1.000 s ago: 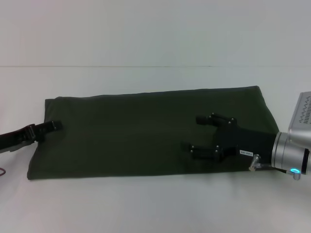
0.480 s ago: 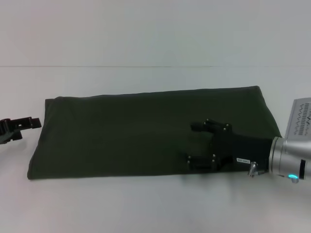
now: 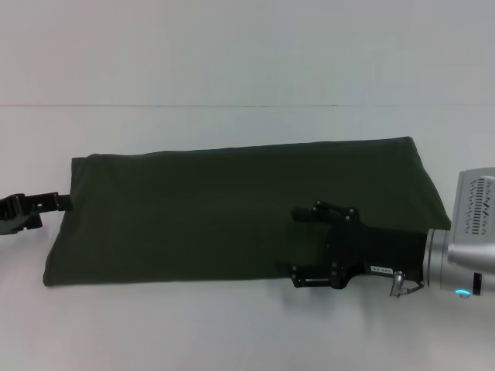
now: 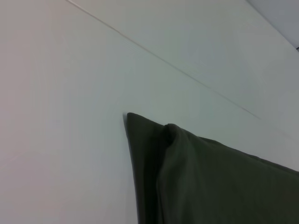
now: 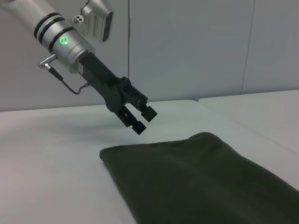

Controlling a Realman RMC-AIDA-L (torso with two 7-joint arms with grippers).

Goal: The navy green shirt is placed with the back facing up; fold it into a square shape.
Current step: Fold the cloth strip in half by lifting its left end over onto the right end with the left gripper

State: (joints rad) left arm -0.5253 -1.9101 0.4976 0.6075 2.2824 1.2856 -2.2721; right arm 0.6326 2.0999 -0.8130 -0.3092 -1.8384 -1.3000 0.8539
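The navy green shirt (image 3: 232,209) lies folded into a long flat band across the white table; its end also shows in the left wrist view (image 4: 215,182) and the right wrist view (image 5: 196,177). My right gripper (image 3: 297,244) is low over the shirt's front right part, open, one finger over the cloth and the other at the front edge. My left gripper (image 3: 48,210) is just off the shirt's left edge, near its far corner, holding nothing. Seen from the right wrist, the left gripper (image 5: 144,120) is open and slightly above the table.
The white table (image 3: 232,325) runs well past the shirt on all sides. A thin seam line (image 3: 232,106) crosses it behind the shirt. A pale wall stands beyond the table's end (image 5: 187,46).
The right gripper slid left and toward the shirt's front edge. The left gripper pulled off the shirt's left edge, then came back close beside it.
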